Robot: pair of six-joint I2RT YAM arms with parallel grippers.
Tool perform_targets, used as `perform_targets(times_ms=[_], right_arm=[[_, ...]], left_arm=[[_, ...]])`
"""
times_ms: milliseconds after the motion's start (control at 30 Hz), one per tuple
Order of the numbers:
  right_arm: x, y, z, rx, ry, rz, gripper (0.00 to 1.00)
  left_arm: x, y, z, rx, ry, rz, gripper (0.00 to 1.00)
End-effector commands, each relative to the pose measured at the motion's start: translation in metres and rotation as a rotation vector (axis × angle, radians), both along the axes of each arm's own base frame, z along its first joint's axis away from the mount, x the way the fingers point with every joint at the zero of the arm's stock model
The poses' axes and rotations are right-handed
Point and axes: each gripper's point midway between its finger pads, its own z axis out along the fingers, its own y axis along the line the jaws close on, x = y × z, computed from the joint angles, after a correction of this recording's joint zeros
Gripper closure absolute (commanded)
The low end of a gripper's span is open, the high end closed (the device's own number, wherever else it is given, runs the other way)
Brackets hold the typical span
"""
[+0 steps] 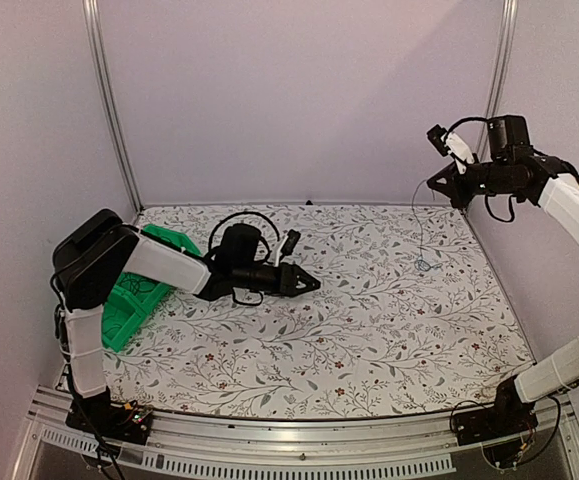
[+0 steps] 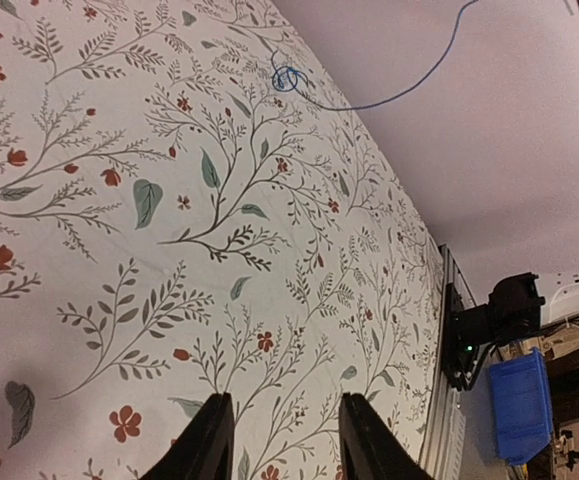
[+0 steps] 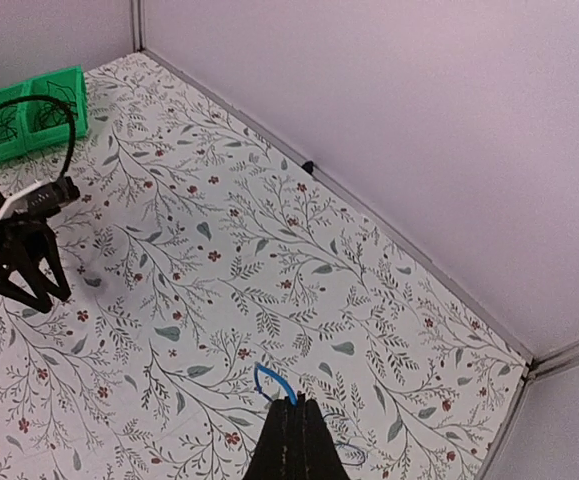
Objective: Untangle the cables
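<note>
A thin bright blue cable (image 1: 424, 265) hangs from my raised right gripper (image 1: 435, 184) down to a small coil on the flowered table. In the right wrist view the right gripper (image 3: 294, 406) is shut on this cable (image 3: 267, 383), which loops out just above the fingertips. My left gripper (image 1: 314, 284) is low over the table's middle, open and empty. In the left wrist view the left gripper (image 2: 287, 402) has bare table between its fingers, and the blue cable's coil (image 2: 289, 78) lies far ahead. Thin dark strands (image 3: 5, 123) show inside the green bin.
A green bin (image 1: 127, 312) stands at the table's left edge, behind my left arm, and also shows in the right wrist view (image 3: 37, 95). White walls close the back and sides. A blue box (image 2: 521, 408) sits beyond the table's edge.
</note>
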Motion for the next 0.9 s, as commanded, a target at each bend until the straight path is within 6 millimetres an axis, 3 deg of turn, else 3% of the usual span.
perform_targets(times_ms=[0,133,300,400,533,667,867], right_arm=[[-0.031,0.044,0.064,0.081,-0.086,0.177,1.00],[-0.045,0.074,0.065,0.074,-0.078,0.280,1.00],[-0.058,0.101,0.060,0.067,-0.070,0.370,1.00],[-0.049,0.101,0.045,0.067,-0.037,0.333,1.00],[-0.039,0.095,-0.001,0.012,0.039,0.282,1.00],[-0.049,0.092,-0.047,-0.008,0.140,0.285,1.00],[-0.056,0.088,-0.054,-0.005,0.153,0.270,1.00]], left_arm=[[0.008,-0.014,0.010,0.020,-0.039,0.002,0.63],[0.023,-0.028,0.007,0.061,0.000,0.015,0.61],[0.026,-0.026,-0.004,0.117,0.031,0.048,0.61],[0.020,-0.021,-0.017,0.147,0.077,0.054,0.61],[0.005,-0.010,-0.033,0.201,0.115,0.050,0.61],[-0.007,0.006,-0.033,0.256,0.083,0.060,0.60],[-0.032,0.022,-0.029,0.320,0.063,0.035,0.60]])
